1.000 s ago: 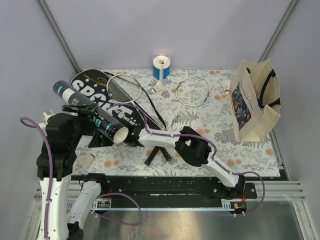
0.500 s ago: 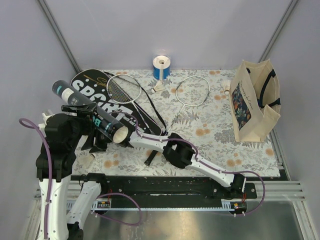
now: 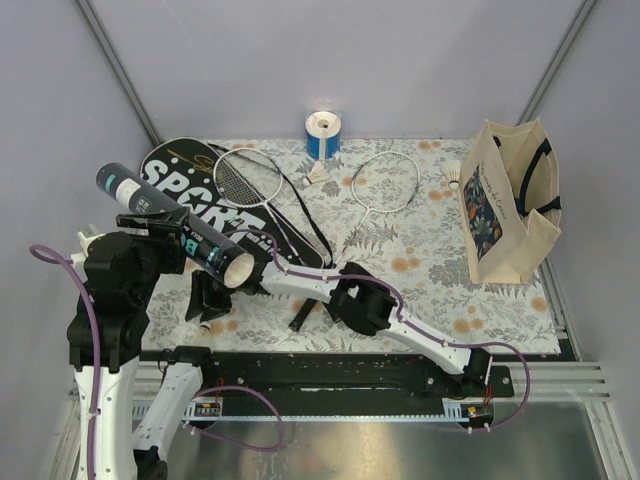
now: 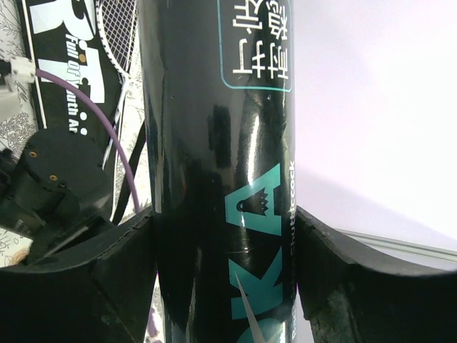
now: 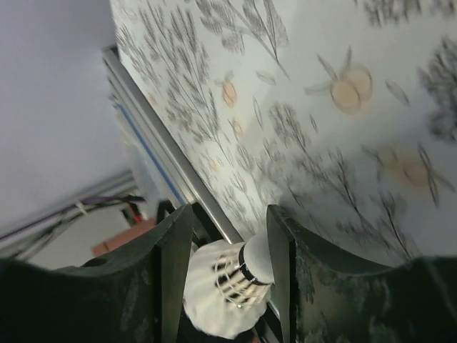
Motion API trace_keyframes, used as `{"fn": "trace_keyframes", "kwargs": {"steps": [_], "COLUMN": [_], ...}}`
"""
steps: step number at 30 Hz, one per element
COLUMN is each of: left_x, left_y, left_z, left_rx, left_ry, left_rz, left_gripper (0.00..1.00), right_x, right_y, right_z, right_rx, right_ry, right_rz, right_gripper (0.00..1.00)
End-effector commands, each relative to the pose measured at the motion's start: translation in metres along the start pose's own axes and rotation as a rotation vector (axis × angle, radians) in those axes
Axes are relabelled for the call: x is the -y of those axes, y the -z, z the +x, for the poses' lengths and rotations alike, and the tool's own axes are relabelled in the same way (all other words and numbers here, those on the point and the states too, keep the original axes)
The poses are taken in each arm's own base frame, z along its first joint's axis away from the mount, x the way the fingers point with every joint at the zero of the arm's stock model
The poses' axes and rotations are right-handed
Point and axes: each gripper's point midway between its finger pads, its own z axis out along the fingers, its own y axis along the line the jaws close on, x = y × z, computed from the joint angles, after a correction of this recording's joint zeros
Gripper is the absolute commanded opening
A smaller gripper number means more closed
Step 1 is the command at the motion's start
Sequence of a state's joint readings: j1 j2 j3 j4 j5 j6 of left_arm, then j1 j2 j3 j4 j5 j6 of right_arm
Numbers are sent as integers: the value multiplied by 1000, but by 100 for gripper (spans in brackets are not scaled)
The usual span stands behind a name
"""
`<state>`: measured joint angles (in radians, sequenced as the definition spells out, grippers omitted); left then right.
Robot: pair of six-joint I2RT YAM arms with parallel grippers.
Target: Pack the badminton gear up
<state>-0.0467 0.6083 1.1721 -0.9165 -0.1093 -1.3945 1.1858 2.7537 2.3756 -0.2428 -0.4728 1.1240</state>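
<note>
The left fingers (image 4: pixel 114 271) clamp the tube (image 4: pixel 214 143) from both sides. It runs lengthwise between them, tilted off the counter (image 3: pixel 420 270), with its open mouth pointing down toward the right fingers (image 5: pixel 143 300). Those stand at a middling gap and straddle a shuttlecock (image 5: pixel 228 293), not yet closed on it, at the counter's near edge. Beyond the left fingers the cover (image 3: pixel 200 190) lies flat, with one racket (image 3: pixel 245 175) partly on it.
</note>
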Motion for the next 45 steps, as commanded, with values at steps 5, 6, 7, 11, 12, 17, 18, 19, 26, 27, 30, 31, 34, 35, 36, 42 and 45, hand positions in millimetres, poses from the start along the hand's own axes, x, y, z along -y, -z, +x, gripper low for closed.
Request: {"fn": "trace_keyframes", "kwargs": {"steps": [5,6,7,11,12,17,18,19,26,27,30,31,34,35,36,42,45], "left_x": [22,21,20,18,17,14,13,11,0,1,12,19,38,44,48,49,46], "left_y": [7,7,6,4,2,-2,-2,-4,-13,-12,-4,1,19,26,32,44,45], "left_z": [-8,-9,-9,-6,-6,-6,-6,-6,-9,-10,-14,-15,-17,-18,-18,-17,-15], "left_rx": [35,38,40,28,25,31,32,34,59,64,77,74,69,68,68,57,47], "left_ry": [17,18,19,24,22,11,11,9,-36,-41,-56,-60,-55,-51,-49,-41,-41], "left_rz": [91,91,86,79,73,59,56,51,14,16,50,72,131,153,167,187,185], "left_gripper": [19,19,19,19,19,19,19,19,18,18,18,19,19,19,20,20,20], "right_x": [43,53,54,67,68,64,60,62,63,60,42,38,19,11,4,-6,-9], "right_y": [74,79,85,103,109,123,127,130,162,166,178,181,182,178,175,159,152], "right_z": [31,33,34,29,27,25,23,22,9,8,6,7,21,31,37,52,58], "right_rx": [-24,-15,-1,58,73,91,100,109,198,211,289,312,370,369,373,415,452], "right_ry": [267,275,279,271,274,288,285,279,348,379,419,444,557,586,606,642,665], "right_rz": [271,296,297,331,338,293,281,280,304,294,261,272,300,295,289,317,352], "right_gripper": [48,44,42,35,34,30,29,26,27,29,34,36,41,43,46,52,56]}}
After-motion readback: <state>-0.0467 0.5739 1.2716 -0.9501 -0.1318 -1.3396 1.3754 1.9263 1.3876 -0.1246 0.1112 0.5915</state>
